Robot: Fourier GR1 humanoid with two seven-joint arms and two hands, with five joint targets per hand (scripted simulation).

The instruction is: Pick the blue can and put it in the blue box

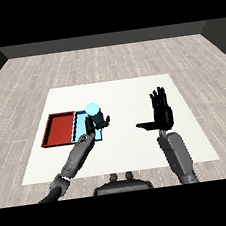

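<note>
Two hands of mine show: my right hand, right of centre, is spread flat and holds nothing. Left of centre, my left hand curls round the blue can, above the blue tray beside the red tray.

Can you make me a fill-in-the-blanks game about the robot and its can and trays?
1. The left hand is curled round the blue ____.
2. The can is over the ____ tray.
3. The red tray lies to the ____ of the blue one.
4. The right hand has its fingers ____.

Missing words: can; blue; left; open
</note>
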